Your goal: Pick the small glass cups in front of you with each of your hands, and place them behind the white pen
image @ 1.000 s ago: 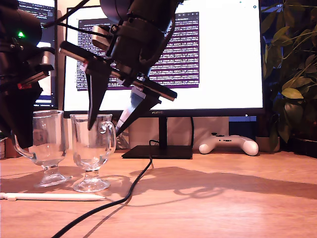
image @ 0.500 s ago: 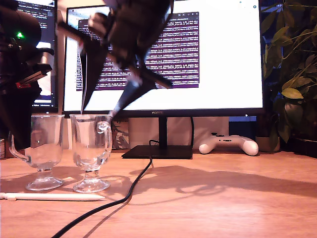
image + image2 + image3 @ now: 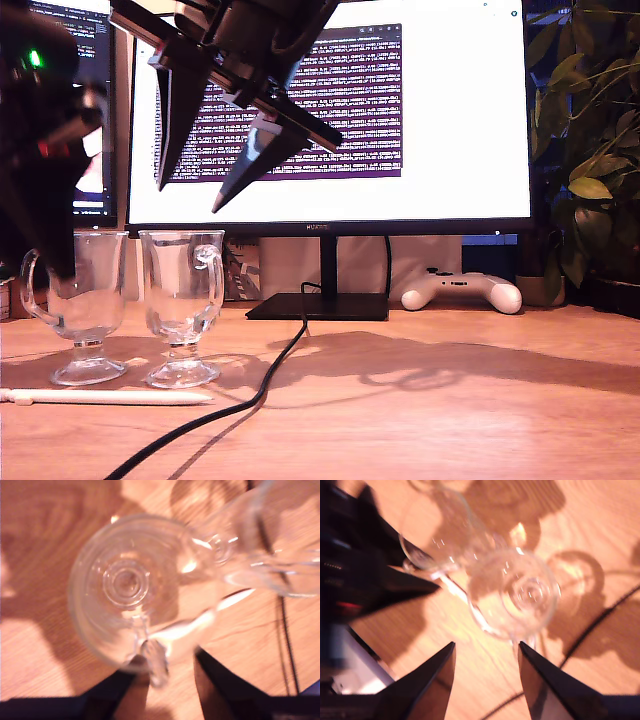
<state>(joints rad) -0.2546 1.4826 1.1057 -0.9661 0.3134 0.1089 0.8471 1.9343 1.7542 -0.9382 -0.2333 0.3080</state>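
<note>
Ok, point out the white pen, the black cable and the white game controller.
Thin white pen (image 3: 110, 397), exterior view, mid-shaft.
Black cable (image 3: 262, 387), exterior view, middle of its run.
White game controller (image 3: 462, 290), exterior view, centre body.

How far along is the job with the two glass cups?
Both look placed: the first cup and the second cup stand upright on the table, just behind the white pen. My second tool hangs open above the second cup. My first tool is open around the first cup's handle, apparently not pinching it. Left: draw it away.
</note>
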